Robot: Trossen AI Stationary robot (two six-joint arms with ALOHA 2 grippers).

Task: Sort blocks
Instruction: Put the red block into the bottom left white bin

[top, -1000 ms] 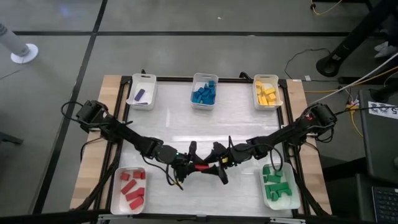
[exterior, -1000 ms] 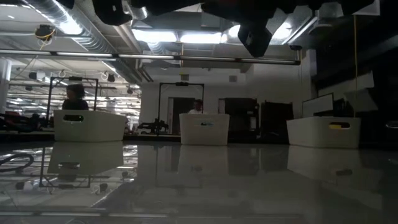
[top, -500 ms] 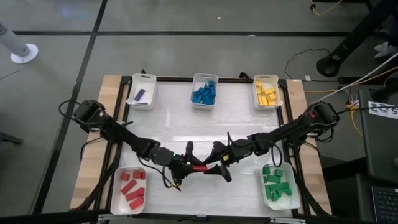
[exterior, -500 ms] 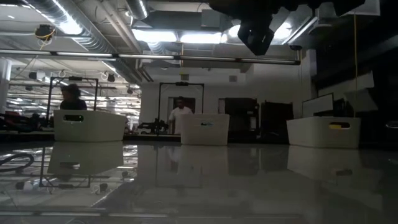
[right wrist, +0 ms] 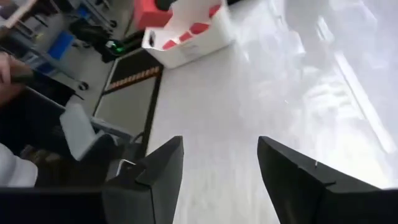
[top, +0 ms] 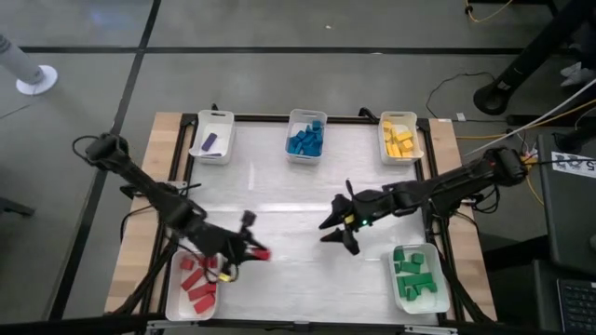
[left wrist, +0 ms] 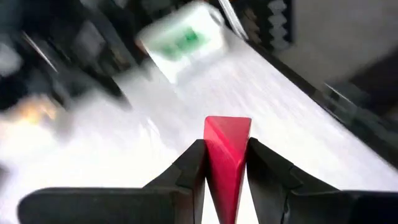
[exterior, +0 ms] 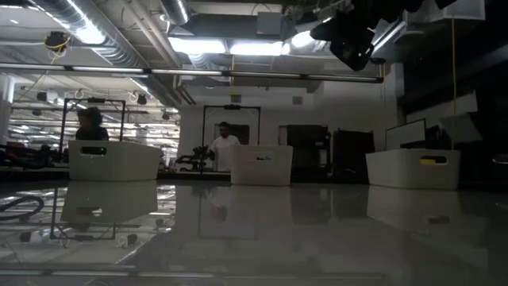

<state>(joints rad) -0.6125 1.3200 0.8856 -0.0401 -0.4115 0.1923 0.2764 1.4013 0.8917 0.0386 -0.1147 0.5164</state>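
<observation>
White bench (top: 279,186) fills the frame's middle, with 5 trays along its edges. At lower left the left pincer (top: 250,251) pinches a red block (top: 262,253) just right of the red-block tray (top: 177,279). The block's long axis probably runs along the fingers, toward the frame's right. Carry it over the tray's middle before releasing. Right pincer (top: 337,228) hangs spread, centre-right.

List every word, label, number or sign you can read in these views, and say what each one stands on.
None can be read.
White label at the table's right edge: dark marks, too small to read.
Middle white tray: a small mark on its front wall, too blurred to read.
</observation>
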